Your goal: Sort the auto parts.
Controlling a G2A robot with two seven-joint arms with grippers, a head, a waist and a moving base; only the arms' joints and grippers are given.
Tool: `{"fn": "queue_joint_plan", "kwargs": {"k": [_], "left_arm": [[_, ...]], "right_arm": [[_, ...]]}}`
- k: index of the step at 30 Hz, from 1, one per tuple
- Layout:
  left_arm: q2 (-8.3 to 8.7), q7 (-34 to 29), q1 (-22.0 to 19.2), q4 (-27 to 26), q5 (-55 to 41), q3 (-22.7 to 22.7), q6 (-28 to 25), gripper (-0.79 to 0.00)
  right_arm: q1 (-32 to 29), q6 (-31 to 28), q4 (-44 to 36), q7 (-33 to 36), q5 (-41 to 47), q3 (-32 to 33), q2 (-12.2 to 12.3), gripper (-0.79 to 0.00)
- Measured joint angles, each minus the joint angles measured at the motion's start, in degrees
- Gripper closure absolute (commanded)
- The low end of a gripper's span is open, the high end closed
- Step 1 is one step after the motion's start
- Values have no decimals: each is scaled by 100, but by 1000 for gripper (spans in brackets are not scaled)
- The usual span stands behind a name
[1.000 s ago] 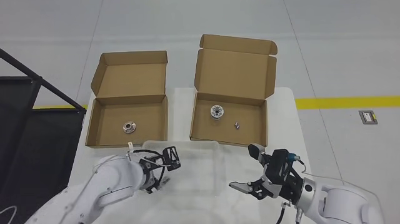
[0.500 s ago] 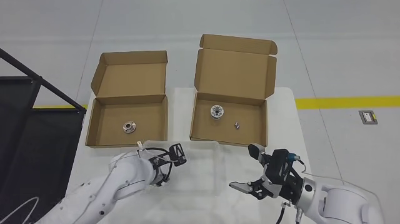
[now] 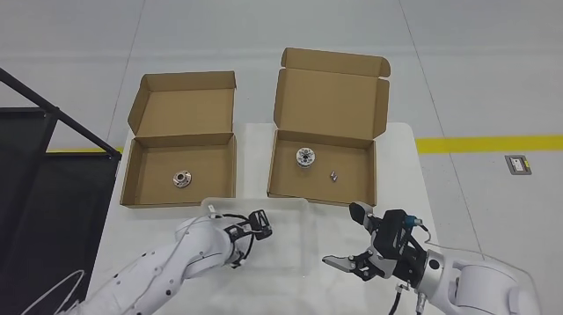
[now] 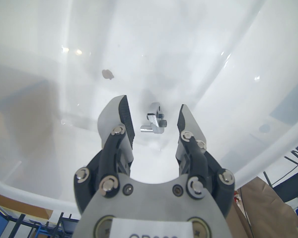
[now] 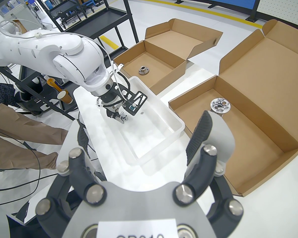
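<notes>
Spread to a moderate gap, the left claw [image 4: 152, 104] is held down inside a translucent white plastic tub [image 3: 286, 249] with nothing gripped. A small silver metal bracket with a stub pin and a dark screw head [image 4: 154, 122] is seen lying on the tub floor beneath the gap, clear of both fingers. A tiny brownish fleck [image 4: 107, 74] is seen on the tub floor a little farther on.

The right claw [image 5: 144, 122] is held wide and empty above the white table [image 3: 396, 174], at about three o'clock from the tub and near its wall.

Two open brown cardboard boxes are set on the table beyond the tub. At eleven o'clock, the left-hand box [image 3: 145, 183] is occupied by one round flanged metal hub [image 3: 181, 178]. At one o'clock, the right-hand box [image 3: 352, 161] is occupied by a silver disc-shaped part with holes [image 3: 304, 157] and — at its four o'clock — a small silver metal fastener [image 3: 334, 175]; the two are near each other but apart.
</notes>
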Motion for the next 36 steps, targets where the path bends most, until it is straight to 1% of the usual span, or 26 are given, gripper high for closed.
{"fn": "queue_joint_plan", "kwargs": {"k": [2, 8, 12, 15, 19, 20, 21, 22, 27, 30, 33, 36], "left_arm": [[-34, -4, 8, 42, 12, 9, 12, -391], [-115, 35, 73, 208, -47, -46, 113, -363], [-165, 14, 104, 306, -37, -81, 154, -360], [-187, 5, 126, 347, -47, -123, 175, -339], [-211, -7, 164, 381, -37, -191, 150, -243], [-215, -9, 172, 388, -35, -207, 145, -206], [-221, -11, 182, 398, -36, -229, 137, -65], [-225, -12, 190, 404, -39, -246, 129, 0], [-236, 14, 234, 435, -155, -388, 55, 0], [-202, 19, 261, 367, -253, -554, -16, 0], [-116, -12, 348, 152, -349, -824, -80, 0], [37, -128, 515, -265, -283, -1230, -95, 0]], "right_arm": [[0, 0, 0, 0, 0, 0, 0, -785], [0, 0, 0, 0, 0, 0, 0, -785], [0, 0, 0, 0, 0, 0, 0, -785], [0, 0, 0, 0, 0, 0, 0, -785], [0, 0, 0, 0, 0, 0, 0, -785], [0, 0, 0, 0, 0, 0, 0, -785], [0, 0, 0, 0, 0, 0, 0, -785], [0, 0, 0, 0, 0, 0, 0, -785], [0, 0, 0, 0, 0, 0, 0, -785], [0, 0, 0, 0, 0, 0, 0, -785], [0, 0, 0, 0, 0, 0, 0, -785], [0, 0, 0, 0, 0, 0, 0, -785]]}}
